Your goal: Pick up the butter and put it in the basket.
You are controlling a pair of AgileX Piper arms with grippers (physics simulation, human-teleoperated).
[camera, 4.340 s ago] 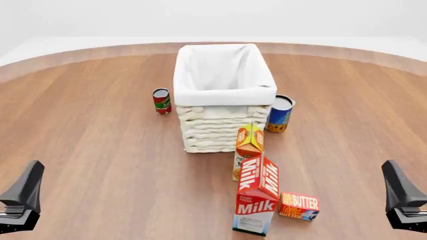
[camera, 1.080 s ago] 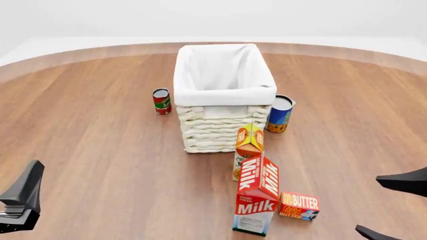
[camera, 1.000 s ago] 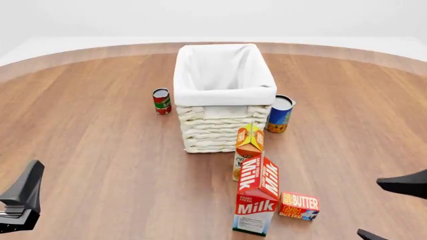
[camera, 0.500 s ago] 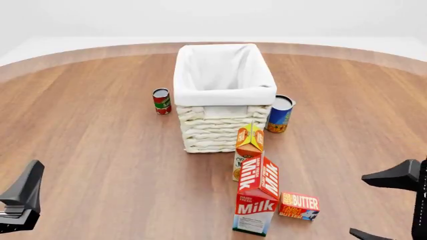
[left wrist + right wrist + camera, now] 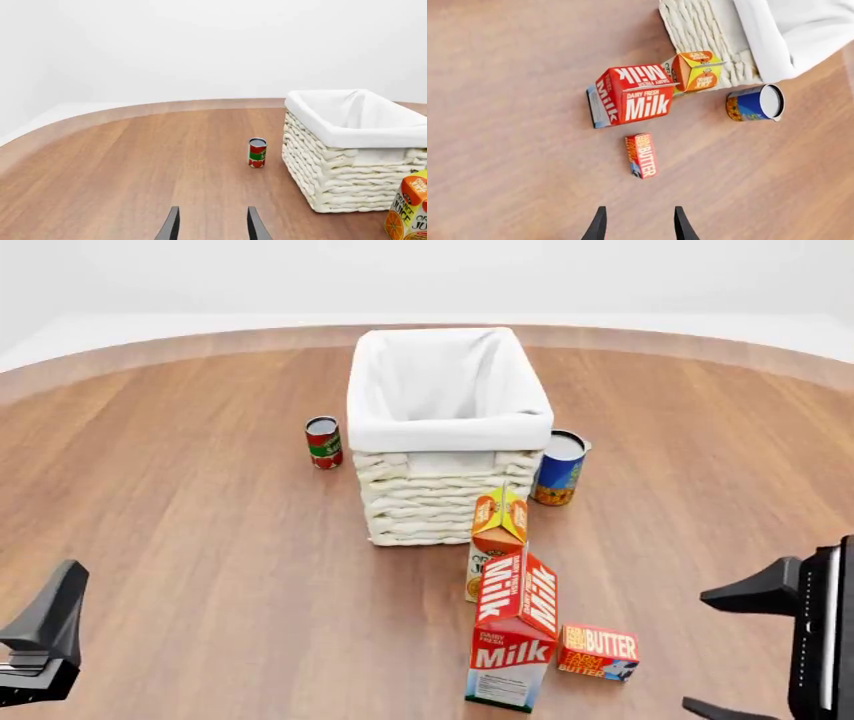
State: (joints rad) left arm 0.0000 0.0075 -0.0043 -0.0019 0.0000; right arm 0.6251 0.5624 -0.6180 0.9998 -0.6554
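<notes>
The butter (image 5: 599, 651) is a small flat red-orange box lying on the table near the front, just right of the milk carton (image 5: 514, 635). It also shows in the right wrist view, butter (image 5: 641, 155), a short way ahead of the fingers. My right gripper (image 5: 694, 650) is open and empty, to the right of the butter and apart from it; right gripper (image 5: 639, 224). The cream wicker basket (image 5: 447, 435) with a white liner stands farther back at centre. My left gripper (image 5: 47, 635) rests at the front left, open and empty; left gripper (image 5: 212, 226).
An orange juice carton (image 5: 498, 530) stands between the milk carton and the basket wall. A blue can (image 5: 559, 468) sits right of the basket and a red can (image 5: 323, 442) left of it. Bare wood lies around both grippers.
My right gripper has turned and come in leftward from the right edge toward the butter. The left gripper and all objects have stayed put.
</notes>
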